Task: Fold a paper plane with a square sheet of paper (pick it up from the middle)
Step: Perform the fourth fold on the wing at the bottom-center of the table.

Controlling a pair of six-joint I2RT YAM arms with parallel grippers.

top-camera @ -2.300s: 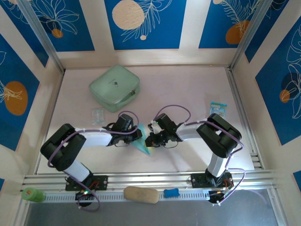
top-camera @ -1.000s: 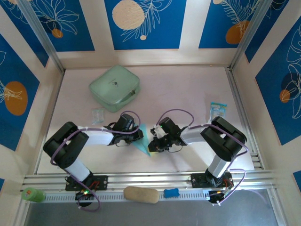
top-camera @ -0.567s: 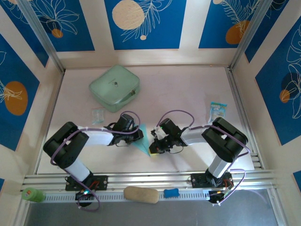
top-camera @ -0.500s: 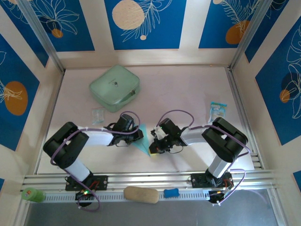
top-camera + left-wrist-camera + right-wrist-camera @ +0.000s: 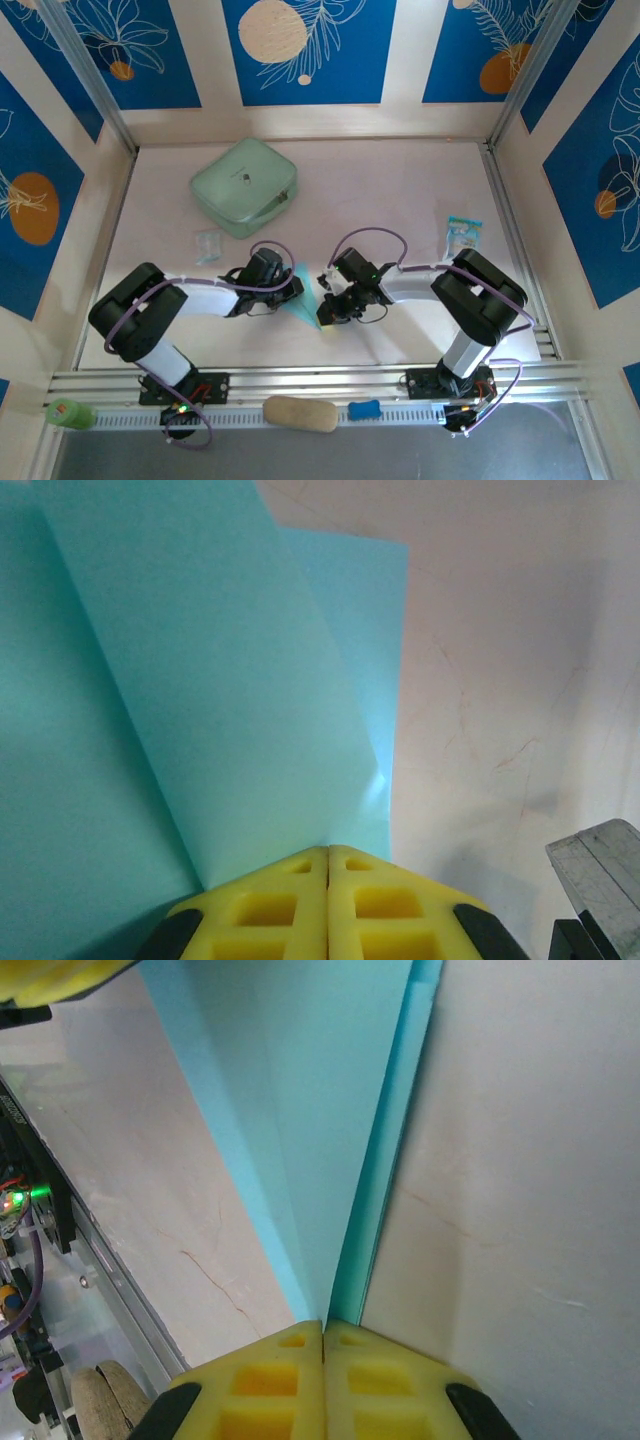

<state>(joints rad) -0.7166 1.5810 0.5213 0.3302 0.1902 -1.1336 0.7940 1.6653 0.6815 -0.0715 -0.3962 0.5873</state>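
We look down into a booth of cream walls set with blue panels [image 5: 310,50] painted with white leaves and orange discs, and its floor is a pale, faintly veined table [image 5: 400,180]. At the far left of the metal rail [image 5: 300,380] along the near edge sits a small green object [image 5: 66,413]. Toward the back left a mint-green rounded case [image 5: 244,186] lies flat, and a small pale packet [image 5: 207,245] lies just in front of it without touching it. The left arm [image 5: 150,315] bends in from its base toward the middle, where the left end effector [image 5: 293,291] meets the paper plane [image 5: 303,298]. This is a folded, pointed piece of light cyan-blue paper at the front centre of the table, between the two end effectors. In the left wrist view the yellow fingertips [image 5: 290,880] are pressed together, closed on the paper. A creased flap rises from the seam between them, with a second layer behind it. On the rail below we see a tan oblong object [image 5: 300,413] and, just right of it, a small blue one [image 5: 364,409]. The right end effector [image 5: 324,314] holds the plane from the other side, at its narrow near end. In the right wrist view its yellow pads [image 5: 400,1400] are likewise clamped together, and the paper's fold lines converge into their seam. The yellow tip of the left end effector shows in that view's top left corner. Near the table's right edge, just behind the right arm's elbow, lies a small printed blue-white packet [image 5: 463,235].
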